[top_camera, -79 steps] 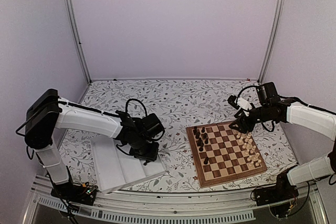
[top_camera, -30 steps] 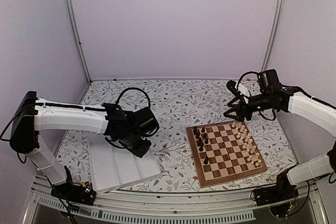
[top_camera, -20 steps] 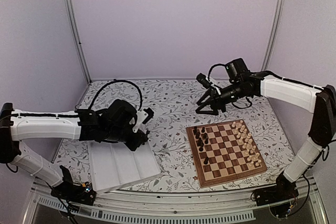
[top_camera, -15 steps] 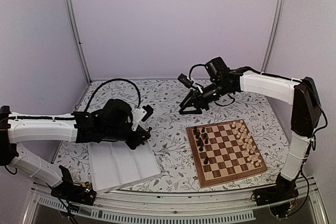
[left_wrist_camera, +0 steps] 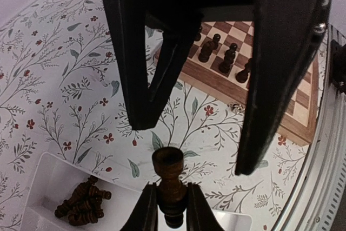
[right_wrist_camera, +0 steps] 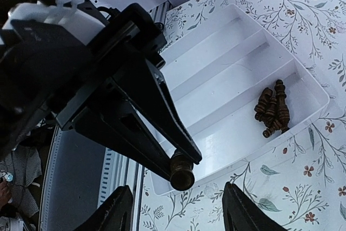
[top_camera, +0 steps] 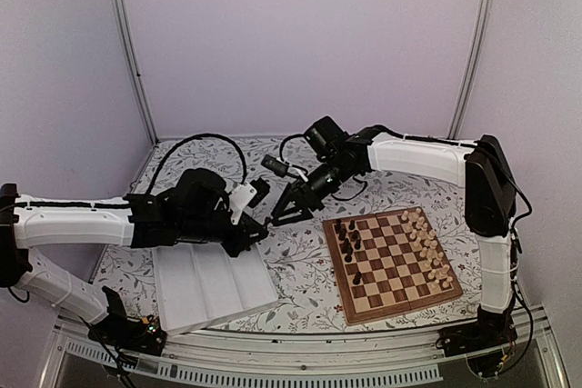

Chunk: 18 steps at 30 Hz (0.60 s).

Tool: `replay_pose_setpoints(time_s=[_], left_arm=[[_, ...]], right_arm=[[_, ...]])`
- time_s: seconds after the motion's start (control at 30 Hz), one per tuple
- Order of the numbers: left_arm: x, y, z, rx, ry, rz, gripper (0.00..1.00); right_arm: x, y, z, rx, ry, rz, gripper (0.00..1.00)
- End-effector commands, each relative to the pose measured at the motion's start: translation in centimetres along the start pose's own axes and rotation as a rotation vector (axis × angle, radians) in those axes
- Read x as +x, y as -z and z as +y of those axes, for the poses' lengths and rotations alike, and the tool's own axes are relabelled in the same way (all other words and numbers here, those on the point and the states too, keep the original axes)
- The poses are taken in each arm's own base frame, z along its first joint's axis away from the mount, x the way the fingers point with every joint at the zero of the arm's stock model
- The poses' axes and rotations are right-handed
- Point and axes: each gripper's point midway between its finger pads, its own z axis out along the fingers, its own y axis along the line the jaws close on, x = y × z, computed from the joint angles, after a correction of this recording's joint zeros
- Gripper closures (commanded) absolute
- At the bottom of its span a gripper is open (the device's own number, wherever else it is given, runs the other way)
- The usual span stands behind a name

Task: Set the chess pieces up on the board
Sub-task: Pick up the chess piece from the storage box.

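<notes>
As left gripper (left_wrist_camera: 172, 201) pinches dark piece (left_wrist_camera: 167, 166) (mid-air), near tray (top_camera: 214, 288) edge

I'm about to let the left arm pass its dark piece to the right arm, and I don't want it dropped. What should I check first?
1. The left gripper holds the dark piece: ok, shut on its stem.
2. The piece's base is free to grab: ok, it sticks out past the holding fingers.
3. The right gripper is open: ok, jaws stand wide.
4. The piece is between the right gripper's pads: cannot tell. It lines up with the gap, but the depth is unclear.
5. The board is reachable: ok, no arm covers it in the top view.
</notes>
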Motion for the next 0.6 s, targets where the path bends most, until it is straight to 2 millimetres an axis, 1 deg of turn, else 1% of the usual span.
replay_pose_setpoints(time_s=[0.0,0.2,0.3,0.47,0.5,0.57], left_arm=[[-1.4,-0.1,-0.1,0.024,-0.005,-0.036,0.94],[-2.0,-0.2,-0.4,0.038,-0.005,-0.046,0.94],[-2.3,-0.2,-0.5,0.042,-0.004,-0.052,0.94],[-2.4,-0.2,-0.6,0.048,-0.001,-0.058,0.94],[-2.5,-0.2,-0.6,0.049,-0.001,-0.059,0.94],[-2.5,-0.3,-0.7,0.052,0.000,-0.059,0.93]], right_arm=[[-0.9,-0.5,0.5,-0.022,-0.002,-0.004,0.41],[-1.0,-1.2,0.3,-0.023,-0.012,0.002,0.48],[-0.9,-1.4,0.2,-0.026,-0.021,0.005,0.53],[-0.6,-1.5,-0.1,-0.012,-0.029,0.013,0.56],[-0.5,-1.6,-0.2,-0.012,-0.031,0.014,0.59],[-0.5,-1.6,-0.1,-0.018,-0.031,0.015,0.69]])
